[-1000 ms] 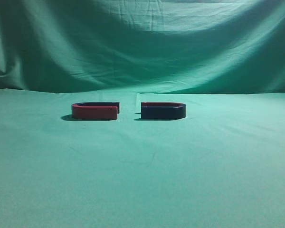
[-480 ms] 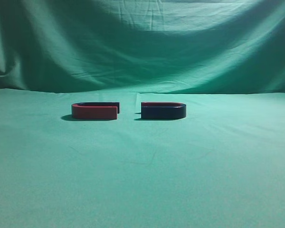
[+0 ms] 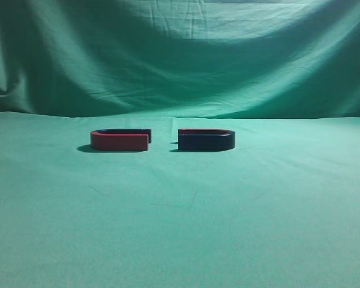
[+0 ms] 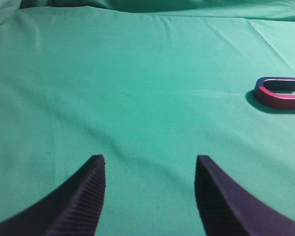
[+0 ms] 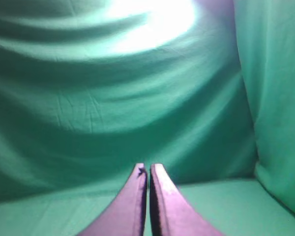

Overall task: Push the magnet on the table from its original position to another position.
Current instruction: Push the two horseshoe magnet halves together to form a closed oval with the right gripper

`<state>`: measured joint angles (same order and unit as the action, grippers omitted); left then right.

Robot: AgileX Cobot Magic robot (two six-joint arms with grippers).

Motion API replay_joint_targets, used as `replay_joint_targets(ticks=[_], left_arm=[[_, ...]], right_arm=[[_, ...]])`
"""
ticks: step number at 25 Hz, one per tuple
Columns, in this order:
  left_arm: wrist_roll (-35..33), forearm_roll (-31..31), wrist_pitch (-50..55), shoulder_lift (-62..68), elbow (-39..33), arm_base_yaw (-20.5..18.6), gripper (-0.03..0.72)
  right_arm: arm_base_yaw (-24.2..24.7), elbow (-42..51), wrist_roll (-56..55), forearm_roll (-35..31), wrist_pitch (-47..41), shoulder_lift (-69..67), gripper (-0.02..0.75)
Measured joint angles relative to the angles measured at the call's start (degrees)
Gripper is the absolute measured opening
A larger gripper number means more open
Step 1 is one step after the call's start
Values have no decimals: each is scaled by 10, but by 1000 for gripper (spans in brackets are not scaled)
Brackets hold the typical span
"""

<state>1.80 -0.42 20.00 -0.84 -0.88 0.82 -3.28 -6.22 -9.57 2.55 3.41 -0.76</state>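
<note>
Left tool (image 4: 148, 169) showed its two dark ribbed fingers (image 4: 86, 196) spread wide apart in its wrist view, nothing between them, hovering over bare green cloth of the surface (image 4: 137, 98). We noted the right tool (image 5: 148, 169) in its own wrist view with both fingers pressed together, tips all but touching and holding nothing, pointed toward the draped green backdrop (image 5: 113, 98). Neither tool appeared in the exterior view. We found the magnet (image 3: 206, 140) lying flat on the surface, a little right of centre, its dark navy side toward the camera and a thin red arm along its far edge, the curved end to the right and the open end to the left. A second magnet (image 3: 120, 140), red on its near side, lay just left of it, open end to the right, so the two open ends faced each other across a narrow gap, not touching. That red-sided magnet also showed at the right edge of the left wrist view, well away from the spread fingers.
</note>
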Motion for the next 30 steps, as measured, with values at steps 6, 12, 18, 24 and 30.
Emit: replay_joint_targets(ticks=[6,12,18,24,30], left_arm=[[0,0,0,0,0,0,372],[0,0,0,0,0,0,372],[0,0,0,0,0,0,372],[0,0,0,0,0,0,372],[0,0,0,0,0,0,372]], right_arm=[[0,-138,0,2,-260,-154,0],[0,-254,52,-18,-458,-339,0],[-67,-365,169,-97,-550,-474,0],[-77,-468,169,-190,-597,-630,0],[-99,-534,201,-248,-590,-769,0]])
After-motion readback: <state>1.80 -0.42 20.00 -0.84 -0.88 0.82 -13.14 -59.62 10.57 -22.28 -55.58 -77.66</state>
